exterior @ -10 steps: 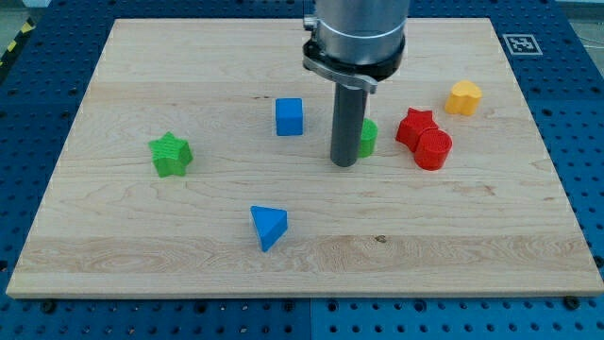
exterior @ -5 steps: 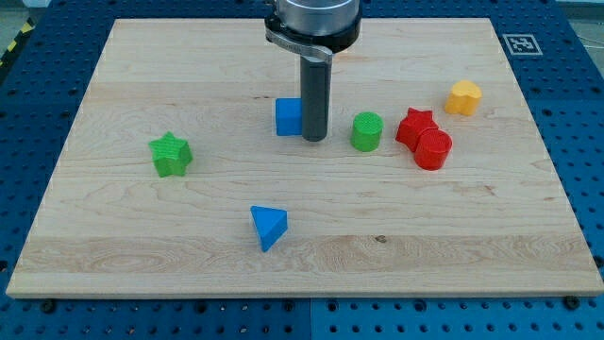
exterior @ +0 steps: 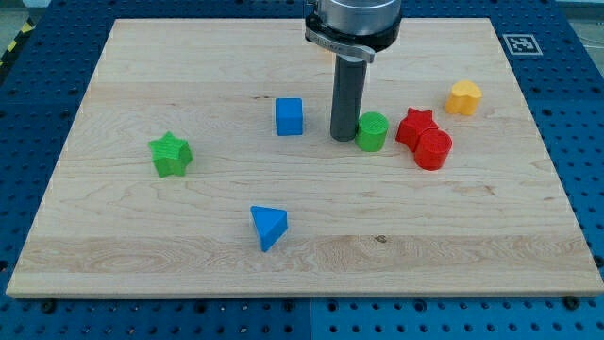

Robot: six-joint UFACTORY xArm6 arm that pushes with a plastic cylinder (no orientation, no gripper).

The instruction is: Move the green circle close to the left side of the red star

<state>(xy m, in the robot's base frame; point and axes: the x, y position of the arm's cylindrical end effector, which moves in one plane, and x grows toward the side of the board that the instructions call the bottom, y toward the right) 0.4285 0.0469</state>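
Observation:
The green circle (exterior: 372,131) stands on the wooden board (exterior: 142,246), a small gap to the left of the red star (exterior: 414,125). A red cylinder (exterior: 433,149) touches the red star at its lower right. My tip (exterior: 343,139) rests on the board right against the green circle's left side, between it and the blue cube (exterior: 289,116).
A yellow block (exterior: 463,97) sits up and right of the red star. A green star (exterior: 170,154) lies at the view's left. A blue triangle (exterior: 268,227) lies toward the view's bottom. The arm's grey housing (exterior: 351,19) hangs over the board's top edge.
My tip first swung left to beside the blue cube, then came back right to the green circle's left side. The green circle has shifted slightly right, toward the red star.

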